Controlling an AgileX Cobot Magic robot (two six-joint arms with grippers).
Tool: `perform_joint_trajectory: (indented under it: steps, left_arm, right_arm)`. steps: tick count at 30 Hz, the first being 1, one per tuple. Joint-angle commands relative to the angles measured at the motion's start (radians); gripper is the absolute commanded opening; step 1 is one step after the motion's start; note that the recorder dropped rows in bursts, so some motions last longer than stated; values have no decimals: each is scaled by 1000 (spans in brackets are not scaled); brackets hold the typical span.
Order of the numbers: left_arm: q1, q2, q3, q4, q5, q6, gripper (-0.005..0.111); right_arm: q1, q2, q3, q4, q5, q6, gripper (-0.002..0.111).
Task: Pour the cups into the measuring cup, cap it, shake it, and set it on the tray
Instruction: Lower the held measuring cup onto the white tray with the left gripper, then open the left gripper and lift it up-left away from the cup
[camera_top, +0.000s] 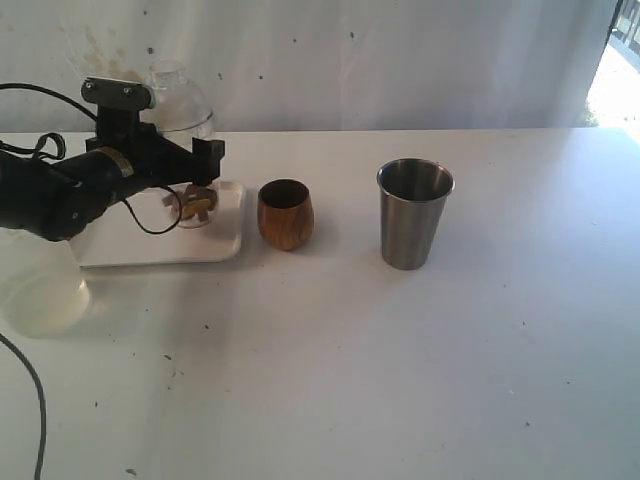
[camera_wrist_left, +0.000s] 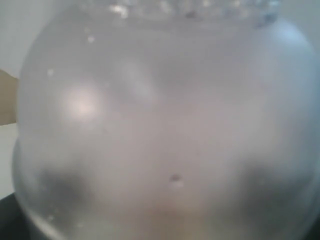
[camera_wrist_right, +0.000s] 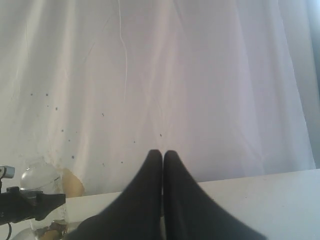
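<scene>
The clear measuring cup (camera_top: 196, 207) is held just above the white tray (camera_top: 215, 245) with brown bits at its bottom and the dome cap (camera_top: 176, 88) on top. My left gripper (camera_top: 188, 160) is clamped around its middle, one black finger (camera_top: 209, 151) showing on its right side. In the left wrist view the blurred clear cap (camera_wrist_left: 160, 100) fills the picture. The brown wooden cup (camera_top: 285, 213) and the steel tumbler (camera_top: 413, 213) stand upright on the table, right of the tray. My right gripper (camera_wrist_right: 162, 152) is shut and holds nothing, raised toward the white backdrop and out of the exterior view.
A frosted translucent container (camera_top: 40, 285) sits at the table's left edge, in front of the tray. Black cables (camera_top: 30, 150) trail from the left arm. A white curtain (camera_top: 400, 60) runs behind the table.
</scene>
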Motion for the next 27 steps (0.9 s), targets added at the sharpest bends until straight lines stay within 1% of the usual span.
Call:
perform_joint_trajectory:
  steps: [1,6,7,8,10,11,13,16,17,18,27]
  left_arm:
    - [-1,-5,-7,-73,-25,-6,0]
    - [-1,-5,-7,-75,1,-12,0]
    - [-1,-5,-7,-75,16,-12,2]
    - [-1,-5,-7,-75,36,-12,7]
    - [-1,-5,-7,-75,71,-12,19]
    - [-1,-5,-7,-75,83,-12,29]
    - [-1,-5,-7,-75,90,-12,50]
    - [-1,-5,-7,-75,97,-12,89]
    - [-1,-5,-7,-75,103,-12,99]
    - [-1,-9,-7,-75,113,-15,105]
    - [-1,-71,-7,-75,196,-7,105]
  right_arm:
    - [-2,-4,4,-4,-3,5,0]
    - [-2,-4,4,-4,-3,5,0]
    - [-2,-4,4,-4,-3,5,0]
    - [-2,-4,4,-4,-3,5,0]
    - [-2,-4,4,-4,-3,5,0]
    - [-2,-4,4,-4,-3,5,0]
    - [-2,-4,4,-4,-3,5,0]
    - [-2,-4,4,-4,-3,5,0]
    - [-2,-4,4,-4,-3,5,0]
    - [-2,-4,4,-4,-3,5,0]
    - [-2,-4,4,-4,-3,5,0]
